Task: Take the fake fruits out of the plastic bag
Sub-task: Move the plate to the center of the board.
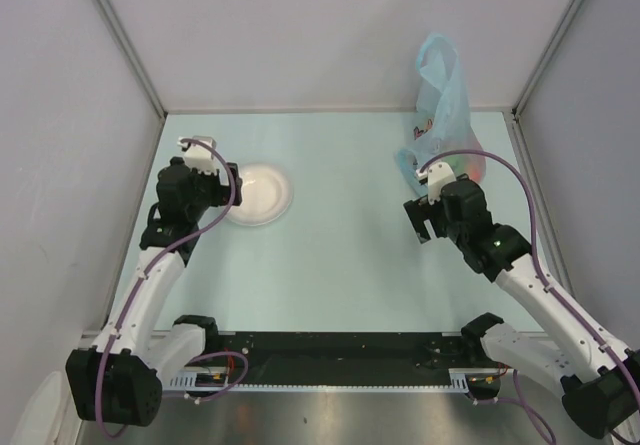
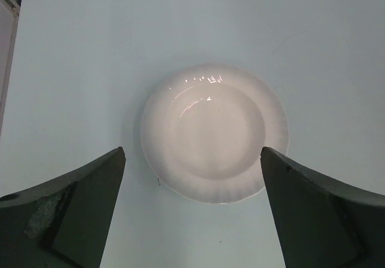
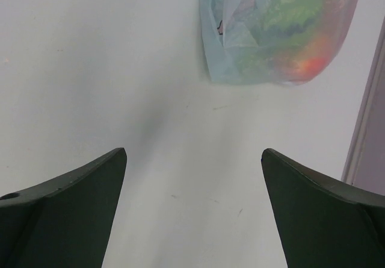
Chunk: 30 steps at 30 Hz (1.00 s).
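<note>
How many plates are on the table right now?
1. The white plate lies empty left of centre on the table, far from the plastic bag at the right rear. None seems hidden.

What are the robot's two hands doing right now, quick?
Left gripper: open, holding nothing, by the plate.
Right gripper: open, holding nothing, near the bag.

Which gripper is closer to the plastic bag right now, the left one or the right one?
Right. The right gripper hangs open just short of the plastic bag; the left gripper is across the table, open over the white plate.
</note>
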Each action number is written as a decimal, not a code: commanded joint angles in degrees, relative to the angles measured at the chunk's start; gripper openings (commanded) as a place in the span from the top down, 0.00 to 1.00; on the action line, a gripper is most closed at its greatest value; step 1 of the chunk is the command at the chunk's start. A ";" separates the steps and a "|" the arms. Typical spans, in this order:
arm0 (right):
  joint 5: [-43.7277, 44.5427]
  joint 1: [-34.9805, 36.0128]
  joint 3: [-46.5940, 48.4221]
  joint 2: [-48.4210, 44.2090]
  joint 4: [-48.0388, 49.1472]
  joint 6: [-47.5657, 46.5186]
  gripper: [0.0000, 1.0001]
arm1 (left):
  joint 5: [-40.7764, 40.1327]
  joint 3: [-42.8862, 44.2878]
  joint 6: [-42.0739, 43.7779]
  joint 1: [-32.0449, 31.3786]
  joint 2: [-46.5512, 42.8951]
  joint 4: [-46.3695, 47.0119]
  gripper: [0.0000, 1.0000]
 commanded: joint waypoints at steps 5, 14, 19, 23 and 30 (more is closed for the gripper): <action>-19.35 0.83 5.95 5.92 2.89 -3.96 0.02 | -1.35 2.58 -7.47 0.18 -3.96 -6.02 0.00; -23.50 2.50 14.57 23.05 10.89 10.89 0.06 | -0.38 8.21 -20.72 2.20 5.43 -16.75 0.00; -26.31 2.06 18.61 28.95 11.68 13.44 0.06 | 8.14 11.90 -28.64 11.93 16.50 -16.41 0.04; -26.93 1.27 19.40 31.77 13.79 16.94 0.06 | 15.52 12.79 -36.19 19.16 27.65 -13.95 0.16; -27.54 0.30 19.67 33.35 14.76 16.78 0.07 | 21.78 16.39 -38.50 21.28 40.23 -7.70 0.35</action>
